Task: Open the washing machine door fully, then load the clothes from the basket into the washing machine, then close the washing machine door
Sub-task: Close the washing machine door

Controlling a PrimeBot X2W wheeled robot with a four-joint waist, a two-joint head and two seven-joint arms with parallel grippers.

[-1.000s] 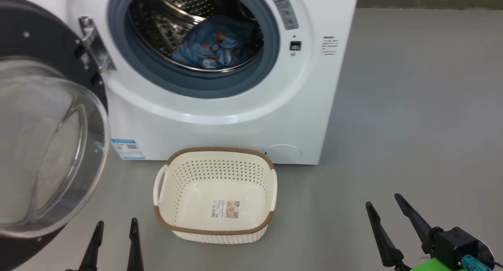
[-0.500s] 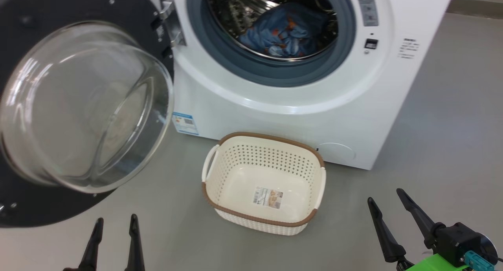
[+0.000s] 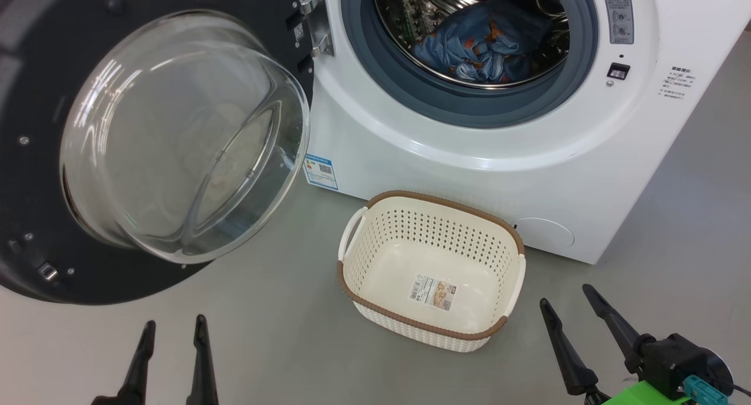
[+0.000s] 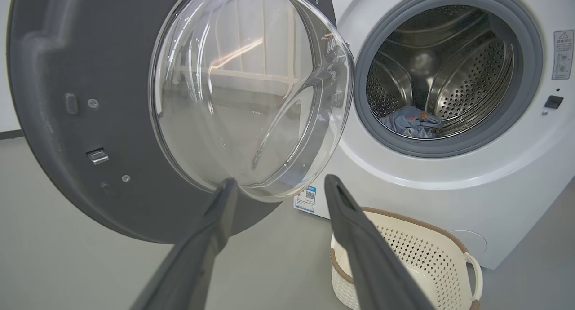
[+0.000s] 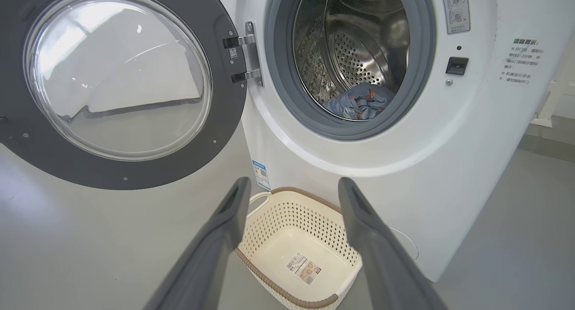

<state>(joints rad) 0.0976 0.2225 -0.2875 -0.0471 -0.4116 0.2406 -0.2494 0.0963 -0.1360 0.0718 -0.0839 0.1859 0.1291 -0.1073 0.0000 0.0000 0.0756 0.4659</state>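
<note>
Big white front-loading washing machine (image 3: pixel 469 158) stands on grey floor (image 3: pixel 281 334). Its large round glossy black washing machine door (image 3: pixel 35 205) is swung wide open to the machine's left on a metal hinge (image 3: pixel 315 23), inner side facing the robot, w/ the bulging clear glass bowl window (image 3: pixel 176 135) sticking out toward the camera. Soft light-blue clothes (image 3: pixel 487 41) w/ orange prints lie crumpled at the bottom of the perforated steel drum (image 3: pixel 422 12), inside the grey rubber gasket (image 3: pixel 405 94). Small cream-white perforated plastic basket (image 3: pixel 375 217), rounded rect. w/ brown woven-look rim & side handles, sits on the floor just in front of the machine, btwn the blue energy label (image 3: pixel 321 171) & the round filter cover (image 3: pixel 545 232); its bare bottom shows a sticker (image 3: pixel 433 292). L claw (image 3: pixel 175 321) is at lower left of head view: two long dark fingers parted w/ a modest gap, gripping nothing, over bare floor below the open door and apart from it. R claw (image 3: pixel 565 295) is at lower right: fingers spread somewhat wider, also gripping nothing, over the floor to the right of the basket, not touching it. In R wrist view the basket shows btwn that claw's fingers, w/ drum & clothes above.
</note>
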